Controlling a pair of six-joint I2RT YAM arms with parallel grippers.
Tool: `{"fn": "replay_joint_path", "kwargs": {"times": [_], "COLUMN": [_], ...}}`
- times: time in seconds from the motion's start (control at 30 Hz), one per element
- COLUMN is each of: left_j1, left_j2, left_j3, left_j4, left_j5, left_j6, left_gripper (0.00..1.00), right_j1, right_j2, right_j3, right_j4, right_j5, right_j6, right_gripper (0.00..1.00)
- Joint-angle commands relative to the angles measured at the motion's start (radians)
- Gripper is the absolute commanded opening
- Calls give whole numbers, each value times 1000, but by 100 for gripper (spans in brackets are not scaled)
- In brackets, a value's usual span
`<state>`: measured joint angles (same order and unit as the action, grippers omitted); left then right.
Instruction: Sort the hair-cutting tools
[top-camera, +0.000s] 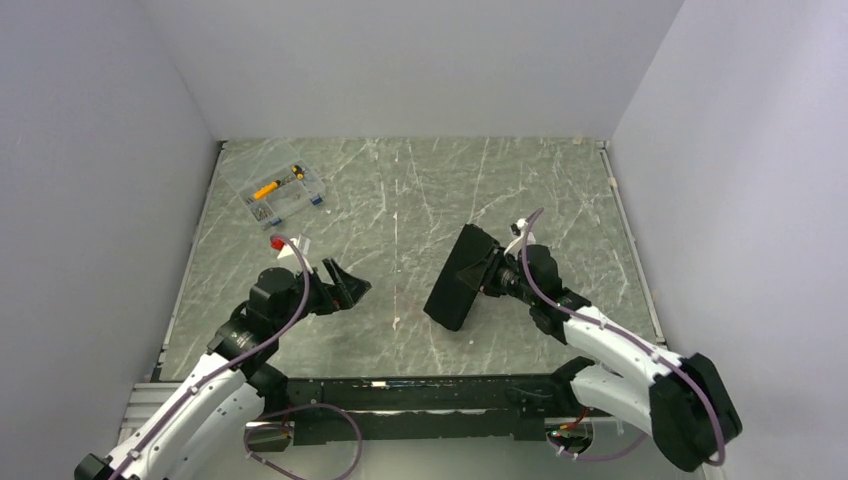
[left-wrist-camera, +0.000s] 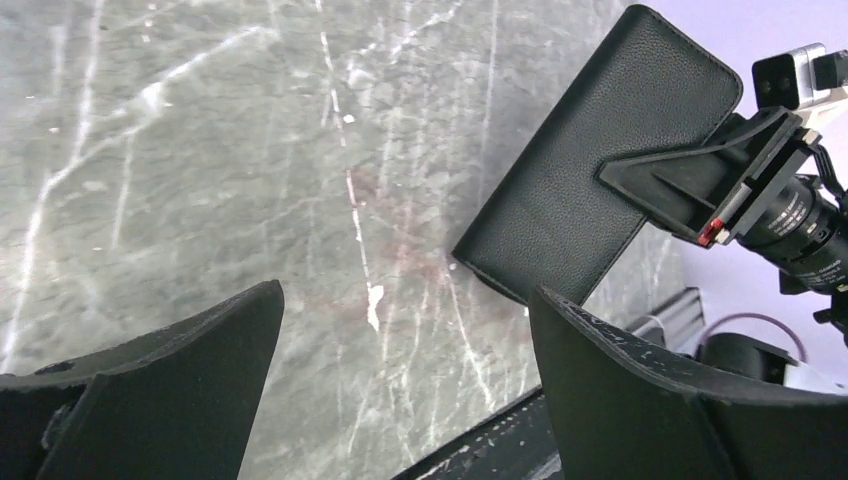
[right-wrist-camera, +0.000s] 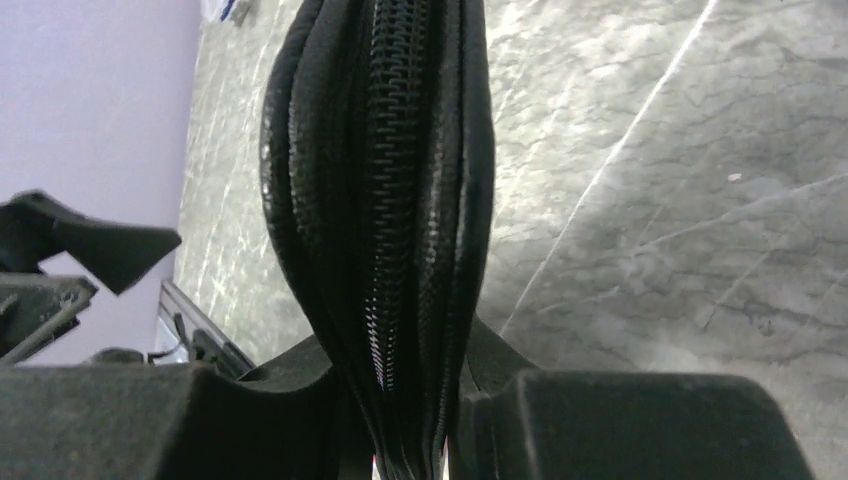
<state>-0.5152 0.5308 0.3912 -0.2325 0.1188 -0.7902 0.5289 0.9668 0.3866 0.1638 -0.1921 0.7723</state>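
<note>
The grey marbled table (top-camera: 400, 200) fills the middle of the frame. Right of centre, the black grained case (top-camera: 462, 278) (zipped shut) tilts up, pinched by the right gripper (top-camera: 494, 269). Lower left, the left gripper (left-wrist-camera: 405, 293) gapes wide, holding nothing. A clear box (top-camera: 273, 190) sits upper left. Where the tools are, I cannot tell.

ahead of left claw (top-camera: 352, 281): table (top-camera: 400, 200) free | black case (top-camera: 460, 280): blocks centre-right | clear box (top-camera: 275, 190): far-left
</note>
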Motion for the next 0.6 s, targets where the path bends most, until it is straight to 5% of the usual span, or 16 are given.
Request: {"fn": "replay_joint_path", "kwargs": {"times": [0.0,0.23,0.57], "left_j1": [-4,-8,-7], "left_j2": [-32,-88,-109], "left_j3": [47,14,4], "left_j4": [-106,-96,-102], "left_j5": [-99,-94,-94], "left_j6": [33,47,49], "left_gripper": [97,97,97], "right_j1": [-93,-199,-216], "right_j2": [130,389,674], "right_j3": [37,108,199], "right_j4": [270,517,644], "right_j5": [-126,-238,-223], "right_j6": [112,251,351], "right_gripper": [0,0,0]}}
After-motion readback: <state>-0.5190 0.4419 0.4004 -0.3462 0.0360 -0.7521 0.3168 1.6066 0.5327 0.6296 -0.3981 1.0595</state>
